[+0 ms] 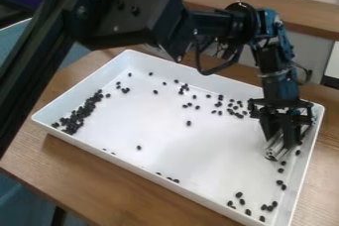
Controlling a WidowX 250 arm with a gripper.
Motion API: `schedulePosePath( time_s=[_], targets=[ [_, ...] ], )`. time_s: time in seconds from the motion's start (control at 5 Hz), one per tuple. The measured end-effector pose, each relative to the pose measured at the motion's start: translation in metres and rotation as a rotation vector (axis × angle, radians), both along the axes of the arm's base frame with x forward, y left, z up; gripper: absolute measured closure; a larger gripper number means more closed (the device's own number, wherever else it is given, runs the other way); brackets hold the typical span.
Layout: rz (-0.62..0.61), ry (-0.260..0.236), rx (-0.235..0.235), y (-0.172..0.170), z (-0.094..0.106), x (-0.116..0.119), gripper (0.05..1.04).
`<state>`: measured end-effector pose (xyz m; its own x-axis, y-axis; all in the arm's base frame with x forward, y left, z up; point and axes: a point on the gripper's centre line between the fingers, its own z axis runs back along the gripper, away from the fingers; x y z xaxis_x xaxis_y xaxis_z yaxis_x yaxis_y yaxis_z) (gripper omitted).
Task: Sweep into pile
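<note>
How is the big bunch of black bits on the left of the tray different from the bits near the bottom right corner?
The big bunch is crowded, with bits packed together, but the corner bits are spread out, mostly with gaps. The big bunch has lots of bits; the corner bits are fewer. Both are small, dark, roundish and inside the white tray.

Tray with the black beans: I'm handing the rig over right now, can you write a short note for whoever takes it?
Gripper: holding the silver bar low at the tray's right end, as pictured.
Done: a dense pile of beans lies by the left wall.
Left: loose beans at the right end and along the far side, plus a few mid-tray and by the near wall.
</note>
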<state>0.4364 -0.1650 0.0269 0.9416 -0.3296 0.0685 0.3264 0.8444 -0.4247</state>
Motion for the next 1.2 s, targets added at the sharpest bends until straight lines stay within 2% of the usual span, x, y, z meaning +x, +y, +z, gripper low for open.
schedulePosePath(
  time_s=[0.2,0.4,0.6,0.8,1.0,1.2],
  targets=[
    [0.024,0.013,-0.009,0.0,-0.001,0.0,0.703],
    [0.083,0.048,-0.036,0.01,-0.006,-0.001,0.703],
    [0.185,0.094,-0.06,0.037,-0.01,-0.008,0.703],
    [0.264,0.12,-0.064,0.072,-0.013,-0.018,0.704],
    [0.341,0.13,-0.068,0.104,-0.013,-0.02,0.703],
    [0.372,0.136,-0.066,0.119,-0.013,-0.02,0.704]
  ],
)
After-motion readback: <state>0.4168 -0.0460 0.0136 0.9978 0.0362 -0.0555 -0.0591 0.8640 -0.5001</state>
